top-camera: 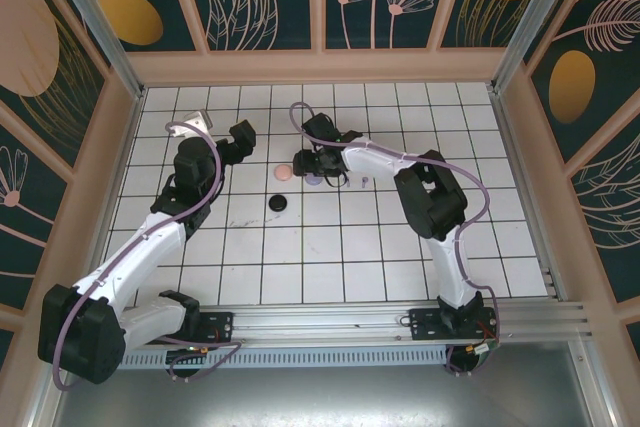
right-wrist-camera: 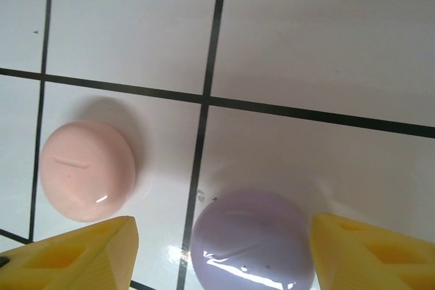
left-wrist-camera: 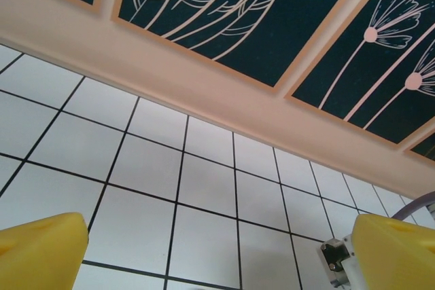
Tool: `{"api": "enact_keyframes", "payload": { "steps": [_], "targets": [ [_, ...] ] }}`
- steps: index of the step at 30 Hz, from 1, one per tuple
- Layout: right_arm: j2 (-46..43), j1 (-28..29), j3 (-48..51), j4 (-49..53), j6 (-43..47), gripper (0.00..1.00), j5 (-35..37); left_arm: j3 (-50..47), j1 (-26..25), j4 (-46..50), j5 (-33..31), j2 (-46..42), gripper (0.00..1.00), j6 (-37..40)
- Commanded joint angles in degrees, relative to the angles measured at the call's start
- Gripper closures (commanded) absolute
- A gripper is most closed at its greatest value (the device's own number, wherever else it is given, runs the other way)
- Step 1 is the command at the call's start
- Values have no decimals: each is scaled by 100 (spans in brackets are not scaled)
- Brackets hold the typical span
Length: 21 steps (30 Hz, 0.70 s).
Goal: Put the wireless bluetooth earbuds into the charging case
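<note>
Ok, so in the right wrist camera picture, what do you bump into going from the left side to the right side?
First a yellow finger → glossy pink round case → glossy lilac round case → yellow plastic pincer finger at the right edge. The first yellow finger sits at the bottom left, just below the pink case.

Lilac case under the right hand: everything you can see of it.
The lilac case is a smooth, glossy, plastic-looking dome. It looks shut, no seam visible, and lies flat on the white tiled table. It sits between the open yellow fingers of the right hand, close to one finger; contact there is unclear. The pink case lies apart beside it.
</note>
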<state>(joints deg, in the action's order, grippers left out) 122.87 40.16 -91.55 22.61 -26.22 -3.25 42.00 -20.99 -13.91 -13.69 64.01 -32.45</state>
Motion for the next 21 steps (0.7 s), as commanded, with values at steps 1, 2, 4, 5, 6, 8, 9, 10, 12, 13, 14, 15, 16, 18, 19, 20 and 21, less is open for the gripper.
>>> {"api": "enact_keyframes", "payload": {
  "steps": [1,2,4,5,6,8,9,10,12,13,14,15,16,18,19,20,21],
  "targets": [
    [9,64,26,-99,-6,33,-150,-16,23,80,-177,-61,2,-22],
    [-6,77,45,-91,-22,33,-142,-7,21,90,-220,-47,1,-52],
    [-47,87,107,-107,-49,33,-119,18,20,163,-346,-31,1,-131],
    [-69,88,147,-121,-80,33,-119,31,25,175,-372,-20,1,-135],
    [-95,88,175,-125,-93,33,-130,28,23,174,-354,-12,1,-124],
    [-152,92,239,-135,-150,33,-136,43,25,162,-311,-4,1,-122],
    [-174,88,260,-132,-173,33,-149,45,20,153,-296,2,1,-122],
    [-205,97,282,-125,-190,33,-163,53,24,152,-284,6,1,-122],
    [-275,101,299,-89,-225,33,-153,55,21,134,-268,15,1,-113],
    [-302,114,296,-42,-243,33,-97,63,24,128,-265,12,1,-113],
    [-335,123,280,-1,-228,33,-21,58,20,114,-242,9,1,-105],
    [-357,131,252,46,-211,32,58,55,20,102,-218,11,1,-102],
    [-377,144,216,107,-148,31,152,54,23,94,-189,14,1,-97],
    [-365,162,104,258,38,29,321,53,21,64,-128,6,1,-57],
    [-335,175,24,351,160,28,383,54,25,53,-87,-1,1,-22],
    [-296,189,-62,460,290,28,486,59,24,38,-36,-7,1,22],
    [-259,193,-134,537,413,28,550,64,20,36,2,-9,1,57]
  ]
}}
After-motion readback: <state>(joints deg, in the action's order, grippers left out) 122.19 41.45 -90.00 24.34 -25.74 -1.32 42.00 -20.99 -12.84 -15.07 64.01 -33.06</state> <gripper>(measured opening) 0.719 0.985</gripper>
